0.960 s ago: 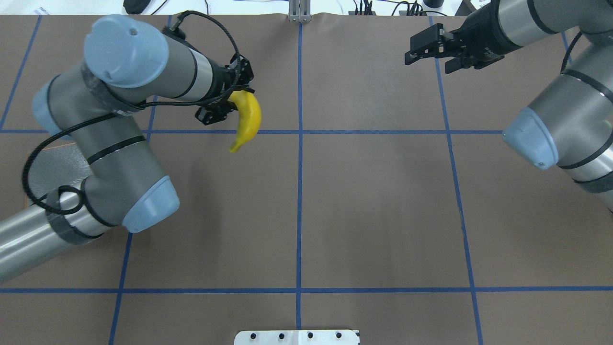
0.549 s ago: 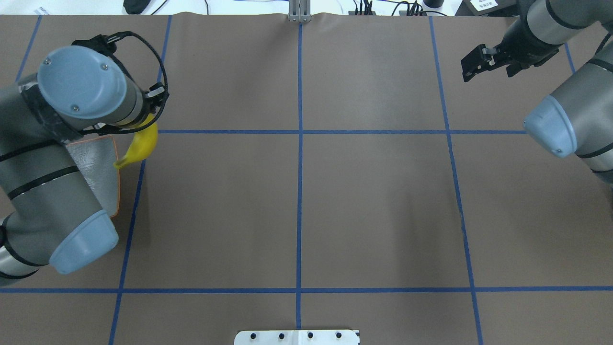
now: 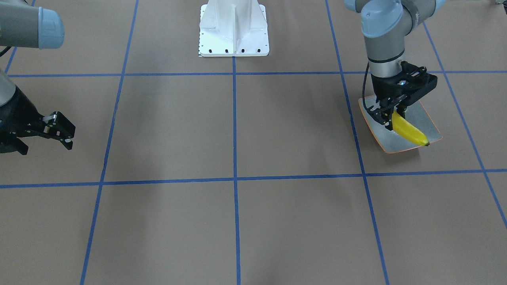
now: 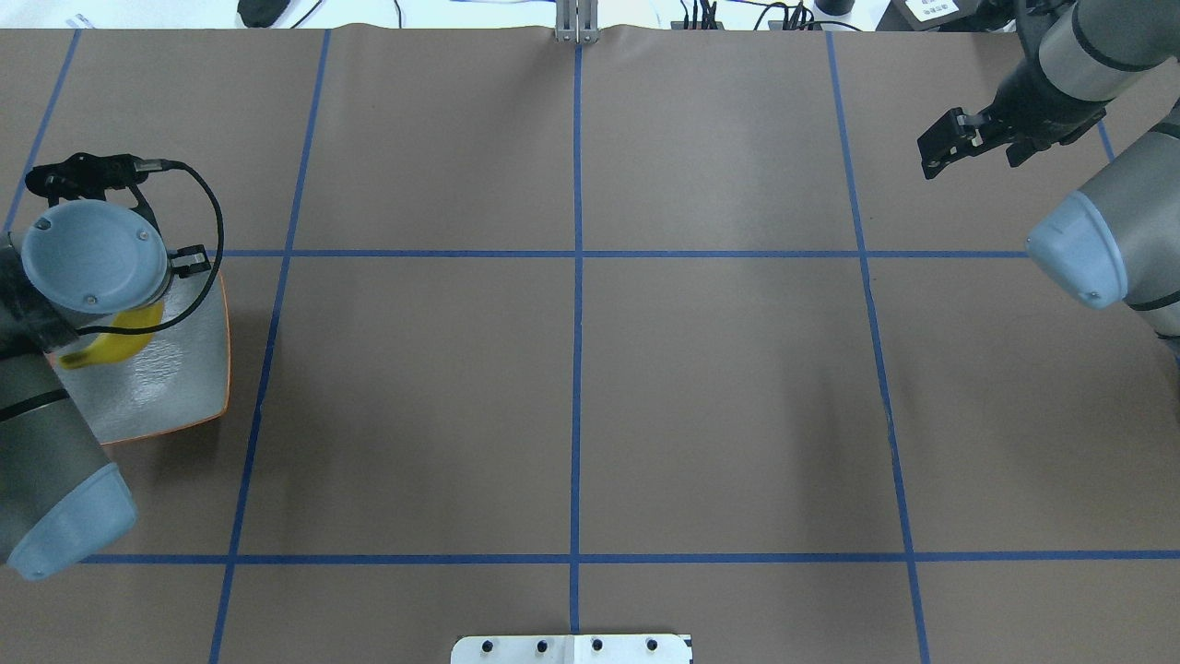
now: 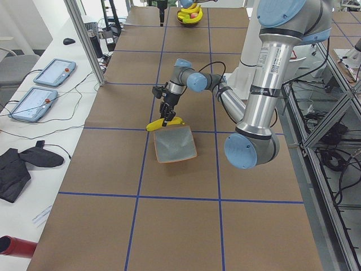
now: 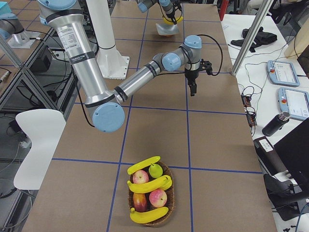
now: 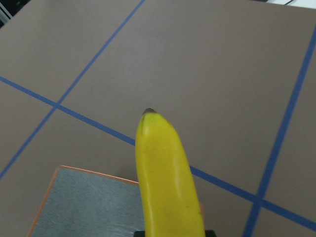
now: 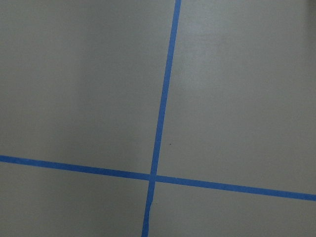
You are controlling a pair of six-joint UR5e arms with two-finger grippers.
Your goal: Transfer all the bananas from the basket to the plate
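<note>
My left gripper (image 3: 390, 115) is shut on one end of a golden-yellow banana (image 3: 410, 132) and holds it tilted low over the grey-green, orange-rimmed plate (image 3: 427, 118). In the overhead view my wrist hides the gripper; only part of the banana (image 4: 120, 343) shows over the plate (image 4: 180, 369). The left wrist view shows the banana (image 7: 165, 182) sticking out past the plate's rim (image 7: 94, 171). Three more bananas (image 6: 149, 185) lie in the wicker basket (image 6: 172, 193). My right gripper (image 3: 65, 132) is open and empty, above bare table.
The basket also holds red apples (image 6: 158, 198) and a green pear (image 6: 155, 170), and stands near the table's end on my right. The white robot base (image 3: 233, 29) sits at the table's rear middle. Blue tape lines grid the brown table.
My left arm has swung the banana from the table's middle-left to over the plate. My right arm has drawn back toward its own side.
</note>
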